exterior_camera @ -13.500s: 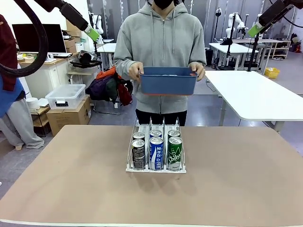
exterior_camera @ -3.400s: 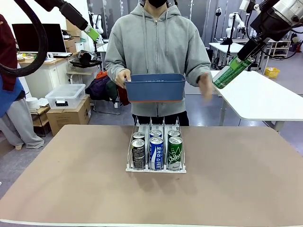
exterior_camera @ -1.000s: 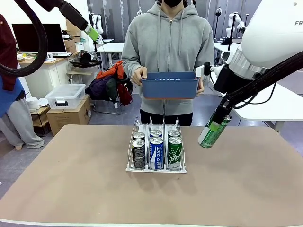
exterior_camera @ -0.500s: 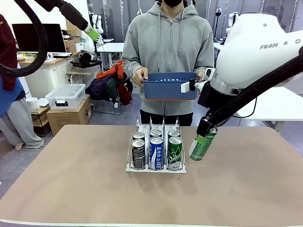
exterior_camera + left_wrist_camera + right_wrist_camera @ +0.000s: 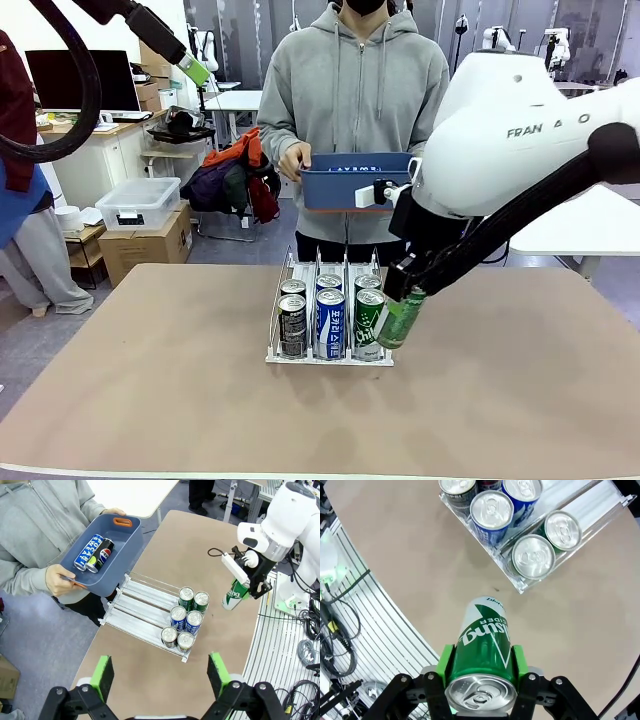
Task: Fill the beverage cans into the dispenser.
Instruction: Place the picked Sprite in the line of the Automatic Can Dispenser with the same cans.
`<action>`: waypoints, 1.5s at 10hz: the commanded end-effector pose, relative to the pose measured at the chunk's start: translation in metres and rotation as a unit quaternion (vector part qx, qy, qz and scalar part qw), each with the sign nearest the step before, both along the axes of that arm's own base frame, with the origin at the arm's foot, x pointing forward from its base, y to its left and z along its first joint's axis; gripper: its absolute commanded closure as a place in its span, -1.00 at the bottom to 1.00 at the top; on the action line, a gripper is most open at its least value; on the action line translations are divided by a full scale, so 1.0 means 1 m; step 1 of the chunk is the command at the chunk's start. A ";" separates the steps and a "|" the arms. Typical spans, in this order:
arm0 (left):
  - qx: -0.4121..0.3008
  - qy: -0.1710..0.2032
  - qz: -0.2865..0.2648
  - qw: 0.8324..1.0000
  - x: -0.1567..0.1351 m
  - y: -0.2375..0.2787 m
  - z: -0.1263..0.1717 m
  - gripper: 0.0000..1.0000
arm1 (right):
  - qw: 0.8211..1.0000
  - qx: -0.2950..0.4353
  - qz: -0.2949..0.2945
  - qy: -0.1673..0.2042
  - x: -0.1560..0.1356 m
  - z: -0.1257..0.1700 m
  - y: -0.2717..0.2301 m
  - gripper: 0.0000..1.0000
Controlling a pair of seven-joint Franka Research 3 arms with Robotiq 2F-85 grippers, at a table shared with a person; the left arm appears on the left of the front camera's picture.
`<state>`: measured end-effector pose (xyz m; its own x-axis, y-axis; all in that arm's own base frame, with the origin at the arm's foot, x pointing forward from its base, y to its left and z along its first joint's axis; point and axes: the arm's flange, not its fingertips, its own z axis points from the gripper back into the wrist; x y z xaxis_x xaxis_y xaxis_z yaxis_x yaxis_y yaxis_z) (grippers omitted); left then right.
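1. Six cans [image 5: 330,322] stand in the dispenser [image 5: 303,266], two to a lane, all at the end nearest me. The far stretch of every lane is bare.
2. My right gripper [image 5: 481,666] is clamped on a green can [image 5: 483,639]. The pads [image 5: 446,661] sit on either side near its silver top, so the base hangs free to go down first.
3. That can is tilted and off the table [image 5: 520,390], just beside the dispenser's front right corner.
4. The right lane holds two green ones [image 5: 368,322], so I judge this can belongs in front of them. It needs carrying over to the near end of that lane and bringing upright before it goes down.
5. My left gripper [image 5: 160,674] has its jaws wide apart with nothing between them. It hangs high over the table, well clear of the right arm's path.
6. At the far side a person [image 5: 350,90] holds a blue bin [image 5: 127,535] by its ends, just behind the dispenser. Spare cans [image 5: 95,554] lie in it, probably kept within my reach for the next pick.
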<state>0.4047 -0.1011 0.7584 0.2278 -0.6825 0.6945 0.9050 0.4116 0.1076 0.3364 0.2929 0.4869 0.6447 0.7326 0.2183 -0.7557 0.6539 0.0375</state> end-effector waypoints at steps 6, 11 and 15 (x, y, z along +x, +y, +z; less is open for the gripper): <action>-0.010 0.008 -0.003 1.000 -0.002 0.001 -0.001 -1.00 | 0.999 -0.003 -0.025 -0.034 0.008 -0.040 0.018 -0.15; -0.010 0.008 -0.003 1.000 -0.002 0.001 -0.001 -1.00 | 0.999 0.006 -0.046 -0.007 0.014 -0.050 0.016 -0.15; -0.010 0.008 -0.003 1.000 -0.002 0.001 -0.001 -1.00 | 0.996 0.020 -0.083 -0.026 0.046 -0.059 0.003 -0.15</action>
